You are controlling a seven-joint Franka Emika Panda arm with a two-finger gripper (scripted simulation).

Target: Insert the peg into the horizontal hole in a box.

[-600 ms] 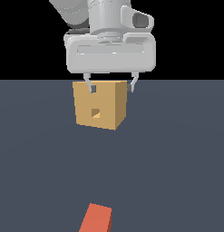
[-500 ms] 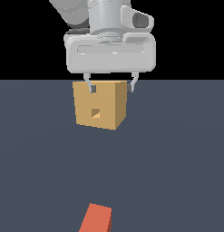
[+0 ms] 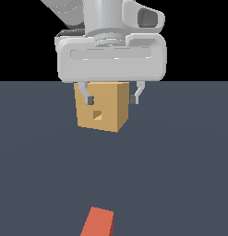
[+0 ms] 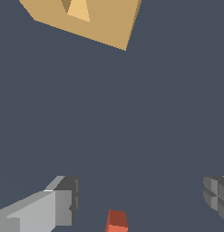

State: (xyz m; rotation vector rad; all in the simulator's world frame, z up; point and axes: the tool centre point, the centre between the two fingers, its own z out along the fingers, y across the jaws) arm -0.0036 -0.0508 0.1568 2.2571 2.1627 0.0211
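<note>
Fingers [image 3: 89, 99] spread wide and empty before the box [image 3: 104, 107], apparently well apart from the peg [image 3: 99, 223].

Flat, even, shadowless simulator light

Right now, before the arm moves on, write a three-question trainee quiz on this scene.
1. True or false: the gripper holds the peg.
2. Multiple choice: in the exterior view, the hole is on which face of the box? A) the face towards the camera B) the top C) none visible.
3. Fill in: the visible end of the peg is coloured ____.

Key: 1 false, the fingers stand open and empty, the peg lying apart on the floor. 2 A. 3 orange-red.
</note>
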